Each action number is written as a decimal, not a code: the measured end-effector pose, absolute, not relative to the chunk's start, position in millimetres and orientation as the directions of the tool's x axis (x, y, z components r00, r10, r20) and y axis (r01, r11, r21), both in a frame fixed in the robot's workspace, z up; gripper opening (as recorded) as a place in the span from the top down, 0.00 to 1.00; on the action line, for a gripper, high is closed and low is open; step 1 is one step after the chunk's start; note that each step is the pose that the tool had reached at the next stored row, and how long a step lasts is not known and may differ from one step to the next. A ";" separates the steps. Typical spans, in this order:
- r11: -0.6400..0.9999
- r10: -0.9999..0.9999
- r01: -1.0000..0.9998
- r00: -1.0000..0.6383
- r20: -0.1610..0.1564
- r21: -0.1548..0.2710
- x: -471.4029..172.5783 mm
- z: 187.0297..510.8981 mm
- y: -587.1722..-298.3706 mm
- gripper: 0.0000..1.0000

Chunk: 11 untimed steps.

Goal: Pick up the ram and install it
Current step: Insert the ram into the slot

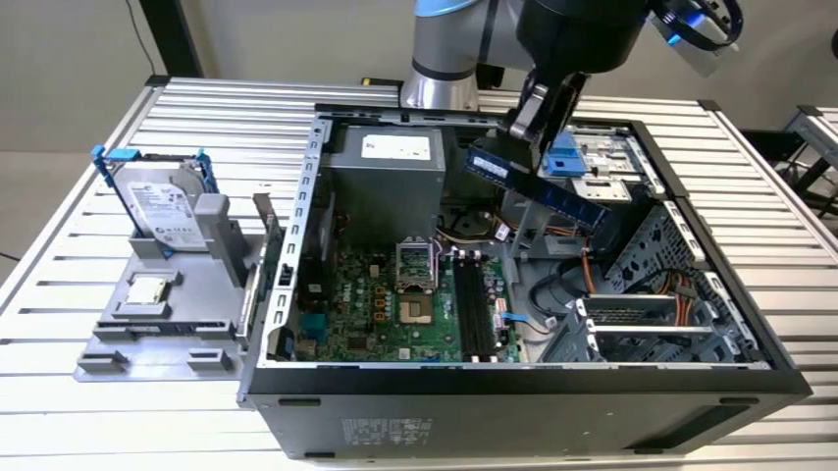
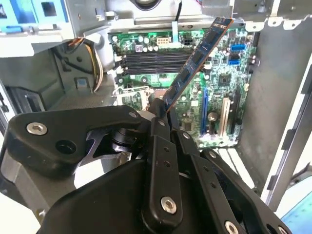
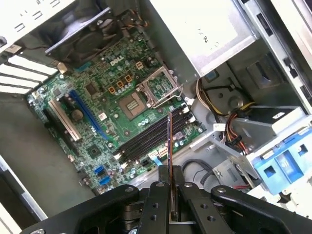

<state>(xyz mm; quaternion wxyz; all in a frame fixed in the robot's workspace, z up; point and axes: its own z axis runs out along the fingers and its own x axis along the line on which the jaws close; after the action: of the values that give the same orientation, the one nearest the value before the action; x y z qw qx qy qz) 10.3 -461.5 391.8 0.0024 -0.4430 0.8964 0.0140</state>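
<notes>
Hanging clamped in the black metal end effector (image 1: 521, 135), the long thin blue ram stick (image 1: 540, 186) is held above unfilled black motherboard slots (image 1: 474, 306) well below; pickup done, seating left.

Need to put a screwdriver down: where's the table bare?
The table lies bare in front of the grey fixture and behind the hard drive, at the exterior view's left. The case is crowded, with the gripper holding the ram over it.

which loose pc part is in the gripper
The ram, clamped in the gripper over the case; the hard drive and processor chip sit on the grey holder.
</notes>
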 end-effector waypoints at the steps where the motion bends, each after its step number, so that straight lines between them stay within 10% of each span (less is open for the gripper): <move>1: 0.621 -0.783 -0.784 -0.621 -0.017 0.023 10.3 391.9 -461.5 1.00; 11: 0.747 -0.664 -0.665 -0.747 -0.017 0.023 10.3 391.8 -461.5 1.00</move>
<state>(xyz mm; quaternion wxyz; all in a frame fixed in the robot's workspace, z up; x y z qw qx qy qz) 10.3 -461.5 391.8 0.0038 -0.3555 0.9346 0.0136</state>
